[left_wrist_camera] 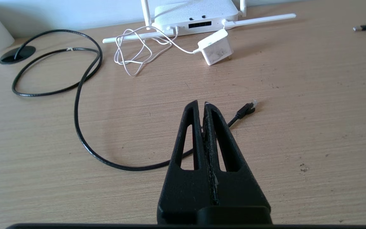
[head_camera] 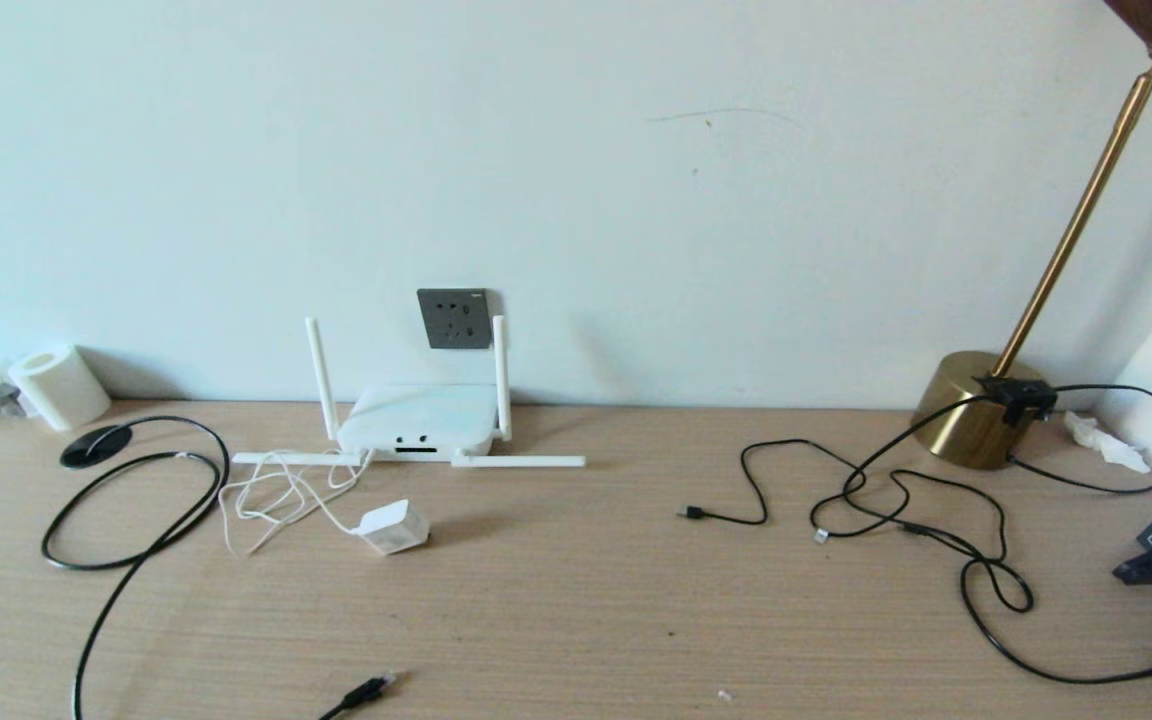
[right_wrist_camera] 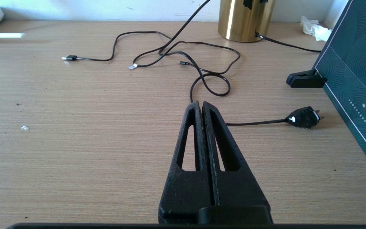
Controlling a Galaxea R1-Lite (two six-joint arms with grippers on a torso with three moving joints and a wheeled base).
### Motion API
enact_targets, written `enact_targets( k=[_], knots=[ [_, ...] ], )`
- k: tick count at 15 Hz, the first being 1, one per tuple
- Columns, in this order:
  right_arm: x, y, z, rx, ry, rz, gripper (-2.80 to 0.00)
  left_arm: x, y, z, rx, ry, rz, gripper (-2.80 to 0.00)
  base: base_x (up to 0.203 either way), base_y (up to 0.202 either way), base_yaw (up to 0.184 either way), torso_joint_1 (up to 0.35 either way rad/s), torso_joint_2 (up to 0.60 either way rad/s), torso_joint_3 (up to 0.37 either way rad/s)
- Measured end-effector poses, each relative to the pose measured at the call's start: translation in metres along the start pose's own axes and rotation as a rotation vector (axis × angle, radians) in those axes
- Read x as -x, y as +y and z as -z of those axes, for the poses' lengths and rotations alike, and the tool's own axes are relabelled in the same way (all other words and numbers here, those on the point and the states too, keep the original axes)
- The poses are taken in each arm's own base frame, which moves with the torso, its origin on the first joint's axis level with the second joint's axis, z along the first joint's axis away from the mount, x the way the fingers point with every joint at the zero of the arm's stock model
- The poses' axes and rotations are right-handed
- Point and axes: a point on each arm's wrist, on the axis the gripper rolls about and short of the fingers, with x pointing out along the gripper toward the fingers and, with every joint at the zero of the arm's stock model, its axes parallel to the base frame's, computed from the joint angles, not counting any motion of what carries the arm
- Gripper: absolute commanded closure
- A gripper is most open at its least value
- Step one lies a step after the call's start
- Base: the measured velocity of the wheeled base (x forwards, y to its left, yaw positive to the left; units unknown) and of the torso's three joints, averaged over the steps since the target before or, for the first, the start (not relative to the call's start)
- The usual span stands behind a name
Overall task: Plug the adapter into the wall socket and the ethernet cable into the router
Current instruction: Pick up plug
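The white router stands against the wall with two antennas up and two lying flat. Above it on the wall is the dark grey wall socket. The white adapter lies on the desk in front of the router, its thin cord tangled to the left. The black ethernet cable loops across the left of the desk; its plug lies near the front edge. My left gripper is shut and empty, above the cable just short of the plug. My right gripper is shut and empty over bare desk.
A brass lamp stands at the back right with black cords spread over the desk and a black mains plug. A dark teal box sits at the right edge. A white roll stands at the back left.
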Motion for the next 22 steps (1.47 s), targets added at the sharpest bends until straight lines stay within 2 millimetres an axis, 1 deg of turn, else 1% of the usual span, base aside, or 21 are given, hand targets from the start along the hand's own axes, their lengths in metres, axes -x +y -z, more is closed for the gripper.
enact_targets(
  k=[1,3,5,6,7,8,10,11,12,13,15,17,18,19,22],
  knots=[
    [0.0,0.0,0.0,0.0,0.0,0.0,0.0,0.001,0.0,-0.003,-0.012,-0.003,0.003,0.0,0.0,0.0,0.0,0.0,0.0,0.0],
    [0.0,0.0,0.0,0.0,0.0,0.0,0.0,0.009,0.002,-0.028,-0.045,-0.062,0.02,0.0,0.0,0.0,0.0,0.0,0.0,0.0],
    [0.0,0.0,0.0,0.0,0.0,0.0,0.0,0.011,0.005,-0.062,-0.078,-0.079,0.06,0.0,0.0,0.0,0.0,0.0,0.0,0.0],
    [0.0,0.0,0.0,0.001,0.0,0.0,0.0,0.006,0.007,-0.082,-0.091,-0.065,0.085,0.0,0.0,0.0,0.0,0.0,0.0,0.0],
    [0.0,0.0,0.0,0.0,0.0,0.0,0.0,-0.002,0.009,-0.102,-0.101,-0.042,0.111,0.0,0.0,0.0,0.0,0.0,0.0,0.0],
    [0.0,0.0,0.0,-0.001,-0.001,0.0,0.0,-0.016,0.011,-0.12,-0.109,0.002,0.142,0.0,0.0,0.0,0.0,0.0,0.0,0.0],
    [0.0,0.0,0.0,0.014,0.0,-0.001,0.0,-0.056,0.012,-0.152,-0.12,0.099,0.193,0.0,0.0,0.0,0.0,0.0,0.0,0.0],
    [0.0,0.0,0.0,0.018,0.0,-0.001,0.0,-0.082,0.011,-0.165,-0.126,0.155,0.209,0.0,0.0,0.0,0.0,0.0,0.0,0.0],
    [0.0,0.0,0.001,0.019,0.001,-0.001,0.0,-0.11,0.01,-0.173,-0.137,0.214,0.224,-1.97,0.0,0.0,0.0,0.0,0.0,0.0],
    [0.0,0.0,0.001,0.018,0.001,-0.001,0.0,-0.135,0.01,-0.178,-0.155,0.262,0.236,-2.8,0.0,0.0,0.0,0.0,0.0,0.0],
    [0.0,0.0,0.001,0.019,0.001,-0.001,0.0,-0.185,0.011,-0.179,-0.2,0.35,0.273,-2.8,0.0,0.0,0.0,0.0,0.0,0.0],
    [0.0,0.0,0.001,0.019,0.001,-0.001,0.0,-0.224,0.013,-0.175,-0.272,0.388,0.343,-2.8,0.0,0.0,0.0,0.0,0.0,0.0],
    [0.0,0.0,0.001,0.019,0.001,-0.001,0.0,-0.24,0.014,-0.171,-0.326,0.394,0.39,-2.8,0.0,0.0,0.0,0.0,0.0,0.0],
    [0.0,0.0,0.001,0.019,0.001,-0.001,0.0,-0.252,0.014,-0.167,-0.38,0.398,0.429,-2.8,0.0,0.0,0.0,0.0,0.0,0.0],
    [0.0,0.0,0.001,0.019,0.0,-0.002,0.0,-0.276,0.015,-0.151,-0.527,0.349,0.622,-2.8,0.0,0.0,0.0,0.0,0.0,0.0]
  ],
)
